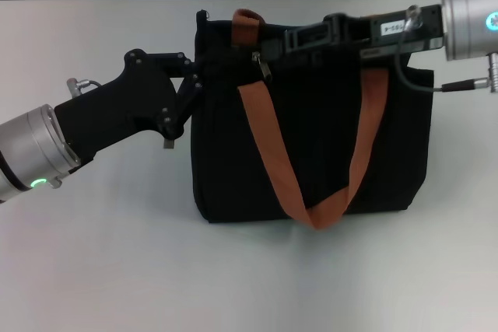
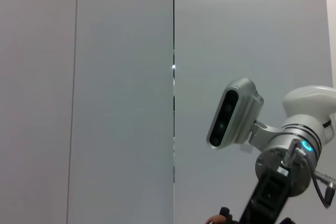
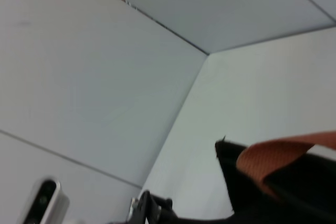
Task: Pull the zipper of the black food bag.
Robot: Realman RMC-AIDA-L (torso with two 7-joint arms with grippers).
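The black food bag (image 1: 311,153) stands upright in the middle of the white table, its two orange-brown straps (image 1: 272,161) draped over the front. The small silver zipper (image 1: 262,65) hangs at the top edge, towards the bag's left end. My right gripper (image 1: 272,46) reaches in from the right along the top edge and is part open at the zipper's upper end. My left gripper (image 1: 198,75) is shut on the bag's upper left edge. The right wrist view shows a bag corner (image 3: 227,153) and a strap (image 3: 283,153). The left wrist view shows no bag.
The white table (image 1: 117,270) spreads around the bag, with a pale wall behind it. A grey cable (image 1: 459,85) loops from the right wrist over the bag's right end. The left wrist view shows the wall, the right wrist camera (image 2: 233,111) and the right arm (image 2: 289,161).
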